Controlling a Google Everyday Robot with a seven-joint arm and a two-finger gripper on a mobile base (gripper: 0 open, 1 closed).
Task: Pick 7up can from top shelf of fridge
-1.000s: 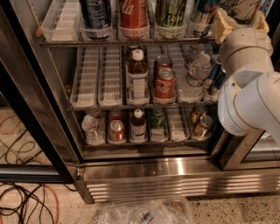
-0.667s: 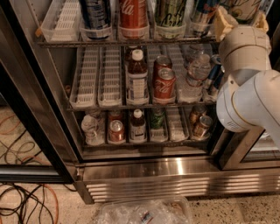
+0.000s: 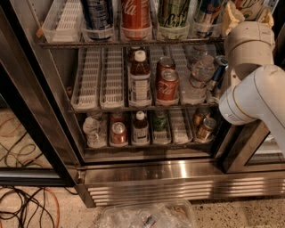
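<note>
The stainless-steel, glass-doored fridge (image 3: 178, 178) stands open on a speckled floor (image 3: 262, 213) with tangled cables (image 3: 22, 208). Its wire top shelf (image 3: 133, 43) is cropped above. At the shelf's right end the tan-tipped gripper (image 3: 249, 14) meets the pale, green-lettered 7up can (image 3: 247, 4), which is mostly cut off. Whether it grips the can cannot be told.

setting: reads as a robotics lab or test bay, not a home kitchen. evidence: a stainless display fridge (image 3: 178, 176) of the commercial kind, with a vented steel base and a dark-framed glass door (image 3: 31, 116) standing open at the left. wire racks carry plastic lane trays. the top shelf (image 3: 67, 43) holds single cans, among them a red coca-cola can (image 3: 136, 15); bottles (image 3: 140, 80) stand on the rack below. the floor (image 3: 249, 213) is hard and speckled. loose black and orange cables (image 3: 26, 209) lie at its lower left, and a clear plastic bin of crumpled plastic stands before the base. a white robot arm (image 3: 262, 93) is at the right, its gripper (image 3: 248, 15) at the top shelf's right end.
</note>
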